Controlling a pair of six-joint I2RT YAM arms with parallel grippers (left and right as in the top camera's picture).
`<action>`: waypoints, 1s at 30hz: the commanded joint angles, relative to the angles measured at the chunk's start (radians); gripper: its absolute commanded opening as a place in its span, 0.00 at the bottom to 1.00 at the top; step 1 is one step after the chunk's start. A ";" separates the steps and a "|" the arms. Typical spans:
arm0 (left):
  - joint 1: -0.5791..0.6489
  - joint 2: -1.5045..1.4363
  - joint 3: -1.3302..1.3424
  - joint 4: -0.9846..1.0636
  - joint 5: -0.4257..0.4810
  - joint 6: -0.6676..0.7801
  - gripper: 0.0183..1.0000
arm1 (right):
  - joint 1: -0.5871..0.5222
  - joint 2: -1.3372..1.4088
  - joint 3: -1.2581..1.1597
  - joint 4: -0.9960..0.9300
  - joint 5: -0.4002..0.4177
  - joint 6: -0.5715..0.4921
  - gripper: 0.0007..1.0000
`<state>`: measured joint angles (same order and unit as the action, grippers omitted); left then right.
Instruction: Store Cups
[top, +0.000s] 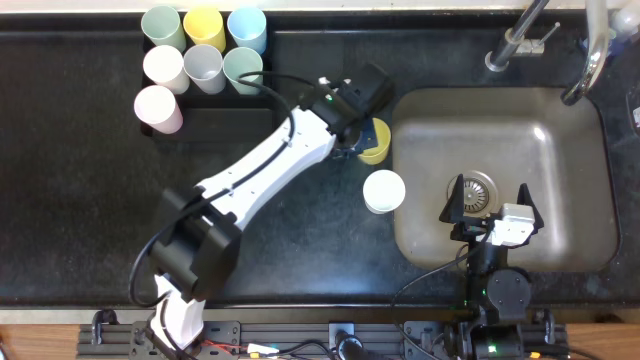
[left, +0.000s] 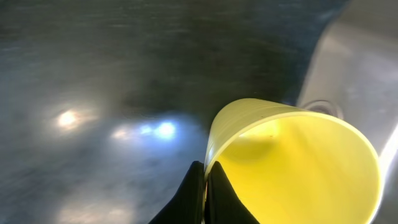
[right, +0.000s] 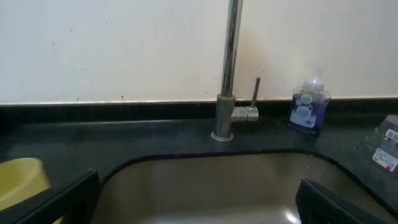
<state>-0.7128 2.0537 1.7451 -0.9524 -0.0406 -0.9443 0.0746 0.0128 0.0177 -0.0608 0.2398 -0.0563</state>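
The yellow cup (left: 292, 162), judged light and easily squashed, is pinched at its rim by the closed fingers of the left gripper (left: 205, 171), beside the sink (top: 560, 150). The fingers of the right gripper (top: 490, 195) are spread wide, empty.

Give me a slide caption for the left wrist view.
Left gripper shut on the rim of the yellow cup, dark counter and sink behind.

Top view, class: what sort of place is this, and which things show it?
Probably a kitchen: a steel sink set in a dark worktop, a tap behind it, and coloured cups grouped on the worktop.
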 joint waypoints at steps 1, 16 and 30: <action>0.101 -0.182 0.026 -0.113 -0.048 -0.022 0.02 | 0.005 -0.008 -0.013 0.006 -0.003 -0.003 1.00; 0.680 -0.288 0.023 -0.341 -0.091 0.001 0.02 | 0.005 -0.008 -0.013 0.006 -0.003 -0.003 1.00; 0.705 -0.188 0.022 -0.275 -0.066 0.001 0.02 | 0.005 -0.008 -0.013 0.006 -0.003 -0.003 1.00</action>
<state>-0.0113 1.8435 1.7561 -1.2301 -0.1085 -0.9585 0.0742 0.0128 0.0177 -0.0612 0.2398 -0.0570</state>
